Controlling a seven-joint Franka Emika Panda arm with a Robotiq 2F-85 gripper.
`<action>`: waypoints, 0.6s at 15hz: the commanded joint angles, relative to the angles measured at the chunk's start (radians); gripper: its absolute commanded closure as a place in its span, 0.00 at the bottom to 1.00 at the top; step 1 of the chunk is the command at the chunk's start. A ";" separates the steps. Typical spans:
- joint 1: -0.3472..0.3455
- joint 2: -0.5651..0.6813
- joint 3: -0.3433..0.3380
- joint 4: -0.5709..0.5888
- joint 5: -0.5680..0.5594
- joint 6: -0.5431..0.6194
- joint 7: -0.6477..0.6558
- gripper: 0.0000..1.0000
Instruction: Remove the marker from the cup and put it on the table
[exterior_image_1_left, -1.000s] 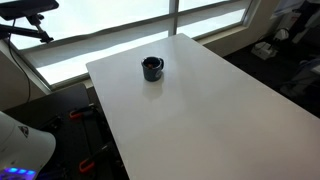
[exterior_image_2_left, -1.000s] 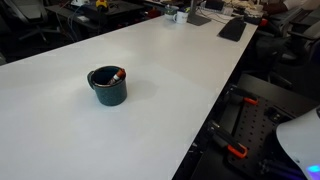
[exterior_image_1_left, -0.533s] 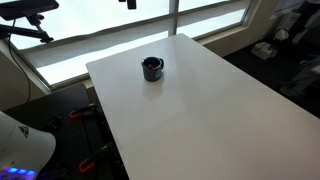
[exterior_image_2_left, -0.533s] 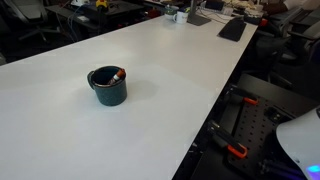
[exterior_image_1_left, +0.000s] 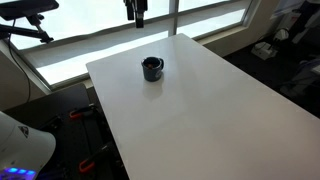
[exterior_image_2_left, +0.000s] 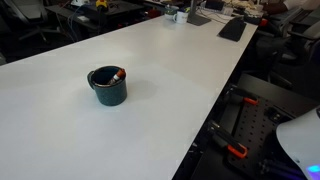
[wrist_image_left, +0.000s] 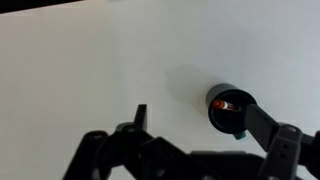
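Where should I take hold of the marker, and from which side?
Grip the marker by its top end, which leans against the rim of the cup. Come down from above, because the cup's wall encloses the rest of it.

So the cup (exterior_image_1_left: 152, 68) sits on the table (exterior_image_1_left: 200, 120), toward the end nearest the window (exterior_image_1_left: 90, 40) and roughly midway between the two long edges. The marker (exterior_image_2_left: 117, 75) is inside it, leaning on the rim with its tip poking out over the side. The gripper (exterior_image_1_left: 135, 10) hangs way up above that window end, behind the cup and well apart from it. In the wrist view the cup's off to the right.
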 joint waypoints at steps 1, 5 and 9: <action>0.011 0.062 0.007 0.007 -0.045 0.049 0.077 0.00; 0.024 0.132 -0.004 0.025 -0.030 0.058 0.052 0.00; 0.040 0.208 -0.009 0.070 -0.003 0.034 0.018 0.00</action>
